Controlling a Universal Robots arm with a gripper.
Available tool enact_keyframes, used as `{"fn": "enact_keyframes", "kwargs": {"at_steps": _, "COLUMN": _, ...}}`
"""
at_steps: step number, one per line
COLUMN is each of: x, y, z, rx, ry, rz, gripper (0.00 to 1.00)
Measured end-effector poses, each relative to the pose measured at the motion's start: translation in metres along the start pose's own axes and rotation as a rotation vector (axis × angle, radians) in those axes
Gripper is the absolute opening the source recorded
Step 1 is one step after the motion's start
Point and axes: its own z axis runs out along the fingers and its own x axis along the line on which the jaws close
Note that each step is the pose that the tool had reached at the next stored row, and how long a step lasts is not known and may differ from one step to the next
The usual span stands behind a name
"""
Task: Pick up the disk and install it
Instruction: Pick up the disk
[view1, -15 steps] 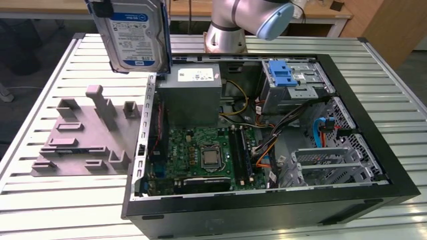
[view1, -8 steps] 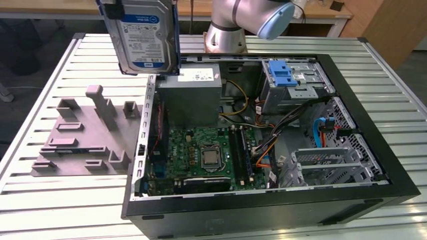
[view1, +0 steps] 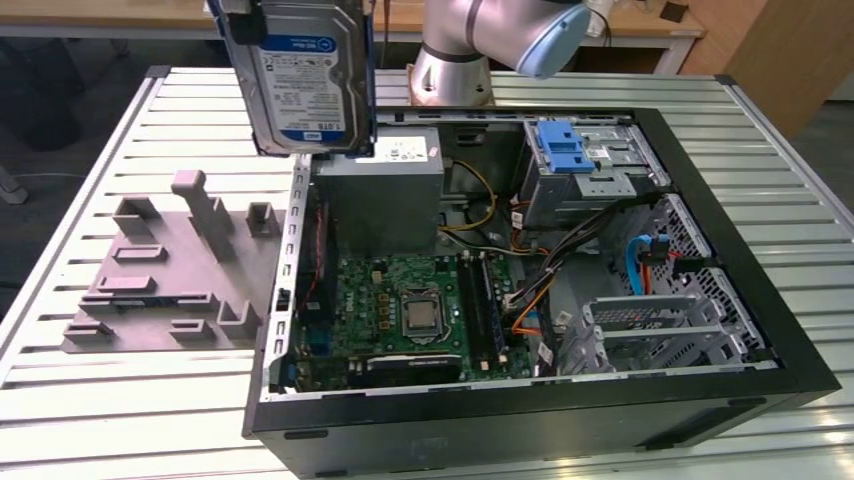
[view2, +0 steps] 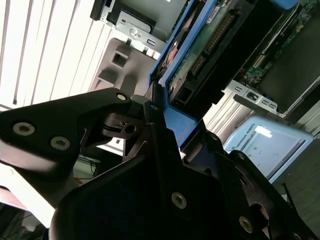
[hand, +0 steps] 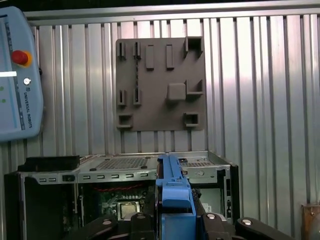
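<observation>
A: status on the drive?

B: gripper (hand: 175, 220) is clamped on the disk (view1: 310, 75), pinching across its blue rails at the upper end. The disk hangs upright in the air, label out. It's over the case (view1: 747, 250) wall on the side of the grey fixture plate (view1: 160, 270), just above the power supply (view1: 380, 190).

A: anywhere near the bay?

B: no, well apart from the drive cage (view1: 587, 160) with the blue tab.

A: what worries you?

B: my read:
- The hold is on smooth plastic at one end only, so a jolt could let the disk pivot or slide out.
- The low corner looks near the power supply, so a shallow traverse could clip it.
- The cables (view1: 587, 235) run beside the cage and could snag a rail.
- With any tilt, the rails would probably jam rather than seat.
</observation>
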Motion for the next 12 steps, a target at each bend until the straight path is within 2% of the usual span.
{"fn": "enact_keyframes", "kwargs": {"at_steps": 4, "x": 0.0006, "y": -0.0069, "z": 0.0008, "rx": 0.001, "ry": 0.0054, "rz": 0.0, "gripper": 0.37}}
{"fn": "enact_keyframes", "kwargs": {"at_steps": 12, "x": 0.0001, "y": -0.0199, "z": 0.0023, "rx": 0.0034, "ry": 0.0078, "rz": 0.0, "gripper": 0.37}}
